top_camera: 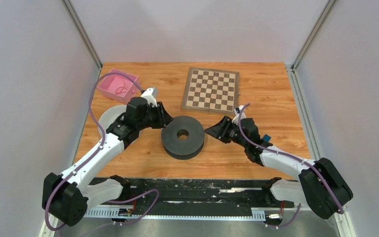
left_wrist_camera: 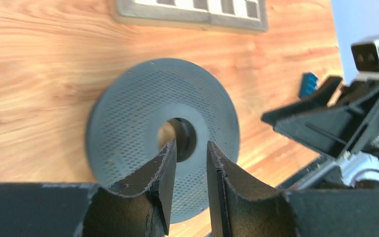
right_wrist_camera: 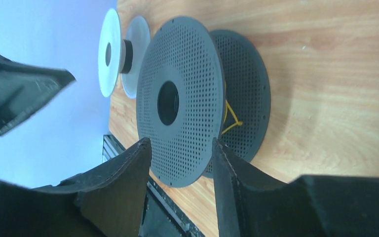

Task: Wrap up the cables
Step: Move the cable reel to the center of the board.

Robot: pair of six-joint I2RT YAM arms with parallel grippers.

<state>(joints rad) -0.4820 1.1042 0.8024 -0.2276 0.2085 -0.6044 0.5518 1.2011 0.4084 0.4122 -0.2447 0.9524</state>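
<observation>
A pale yellow cable (right_wrist_camera: 232, 118) lies between the two flanges of the dark grey spool (top_camera: 182, 136), which lies flat mid-table. A thin orange-red cable (top_camera: 122, 89) lies in loose loops in the pink box (top_camera: 109, 79) at the back left. My left gripper (top_camera: 168, 120) is at the spool's left rim, open by a narrow gap and empty; in the left wrist view (left_wrist_camera: 190, 145) it points over the spool's perforated top (left_wrist_camera: 128, 123). My right gripper (top_camera: 208, 131) is at the spool's right rim, open and empty, and it faces the spool's edge in the right wrist view (right_wrist_camera: 180, 143).
A white spool (right_wrist_camera: 113, 52) stands left of the dark one, partly under my left arm (top_camera: 109, 118). A chessboard (top_camera: 211, 90) lies at the back centre. Grey walls close both sides. A black rail (top_camera: 192, 190) runs along the near edge.
</observation>
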